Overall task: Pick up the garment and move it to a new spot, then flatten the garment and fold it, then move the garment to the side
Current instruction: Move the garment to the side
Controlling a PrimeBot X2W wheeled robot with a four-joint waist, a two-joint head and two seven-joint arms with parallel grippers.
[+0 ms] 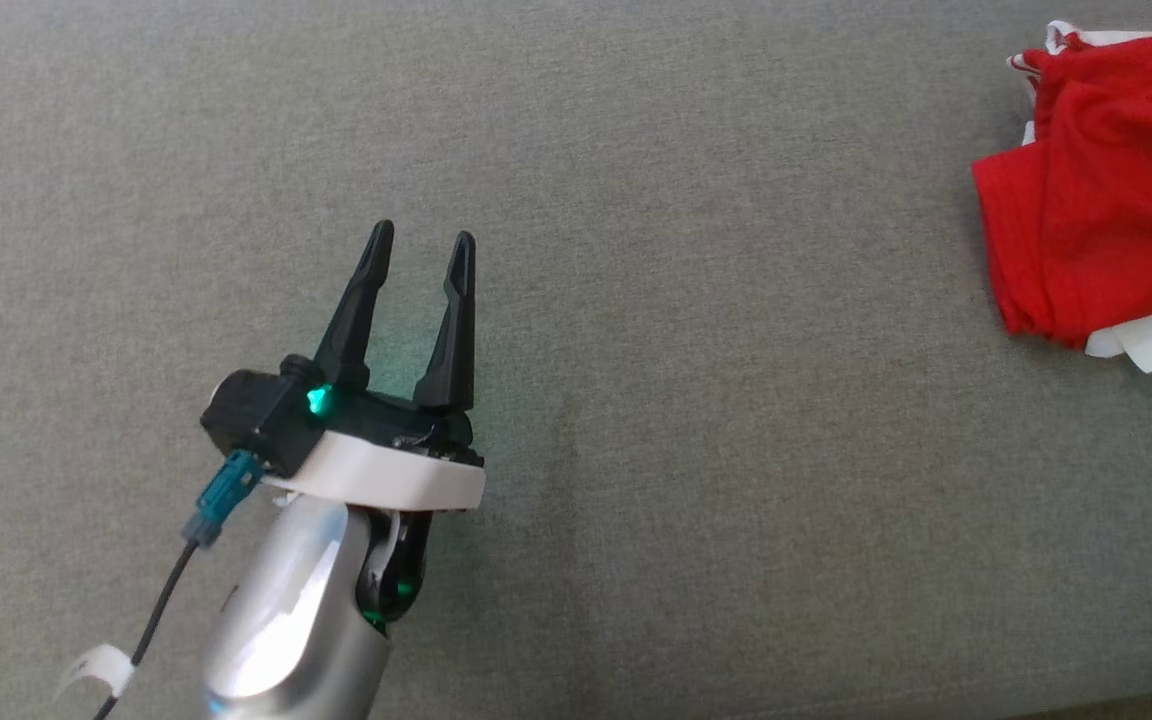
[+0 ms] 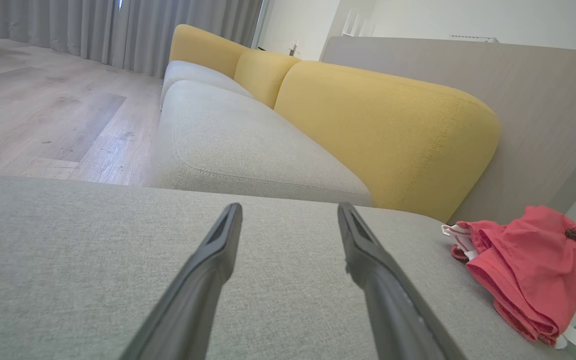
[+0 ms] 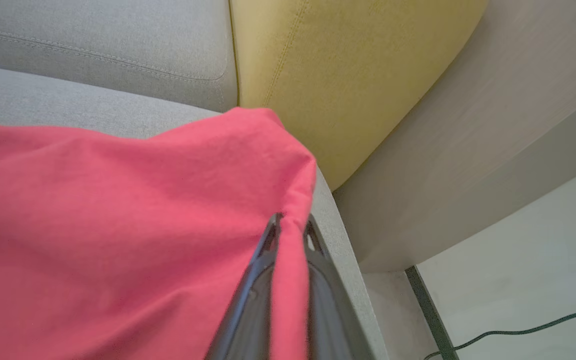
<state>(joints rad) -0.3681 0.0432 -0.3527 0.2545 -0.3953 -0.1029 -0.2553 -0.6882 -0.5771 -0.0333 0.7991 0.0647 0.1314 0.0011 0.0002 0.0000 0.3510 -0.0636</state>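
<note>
right pincer (image 3: 293, 223) tight on a fold of the red garment (image 3: 118, 225); left pincer (image 1: 423, 236) wide open, empty

Counts as I read them from the feeds:
- One red garment (image 1: 1096, 200), upper right of the head view.
- Two grippers: left gripper (image 1: 423, 235), lower left of the head view; right gripper (image 3: 292, 221), bottom centre of the right wrist view.
- Left wrist view: three yellow back cushions (image 2: 383, 135) and three grey seat cushions (image 2: 248, 150).
- One floor cable (image 3: 518, 332), lower right of the right wrist view.
</note>
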